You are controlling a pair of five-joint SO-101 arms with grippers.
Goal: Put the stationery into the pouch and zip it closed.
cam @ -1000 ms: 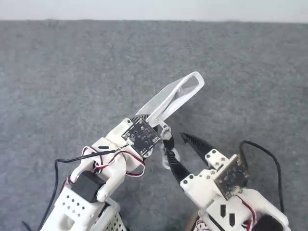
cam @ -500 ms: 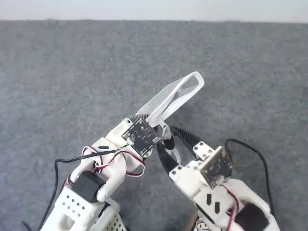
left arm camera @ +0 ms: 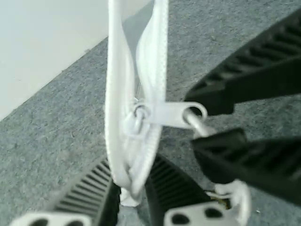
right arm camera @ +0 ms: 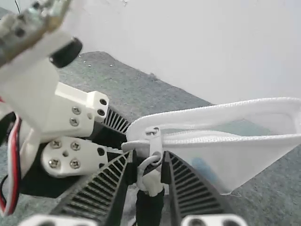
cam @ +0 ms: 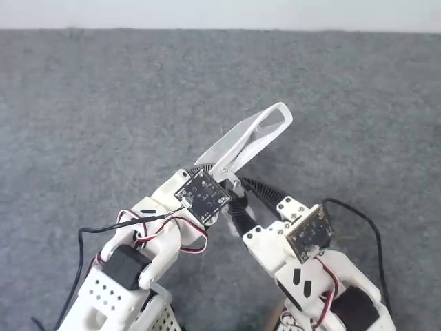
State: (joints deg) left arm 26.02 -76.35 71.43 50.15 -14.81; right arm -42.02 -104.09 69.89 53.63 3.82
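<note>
My left pincer (cam: 209, 168) is clamped on the near end of the pouch (cam: 251, 134). In my left wrist view its ribbed fingers (left arm camera: 89, 200) stand on either side of the white corner, pressed against it. The pouch runs from that grip out toward the far side of the grey surface (cam: 103, 103), edge-on with the zip side up, and its mouth gapes at the far end.

The pull (left arm camera: 169, 113) sits at the near end of the zip, just beside my left pincer and lying crosswise to the zip. My right pincer (cam: 241, 193) comes in from the other side, narrowed down on the pull. The wire ring (left arm camera: 197, 115) at the pull's tip lies between its black fingers (left arm camera: 244, 75), touching the upper one. My right wrist view shows the same pinch — the two fingers (right arm camera: 108, 183) close together, with the pull (right arm camera: 154, 141) between their tips.

A bluish shape shows through the pouch (right arm camera: 244, 141) wall — what it is, I cannot tell.
</note>
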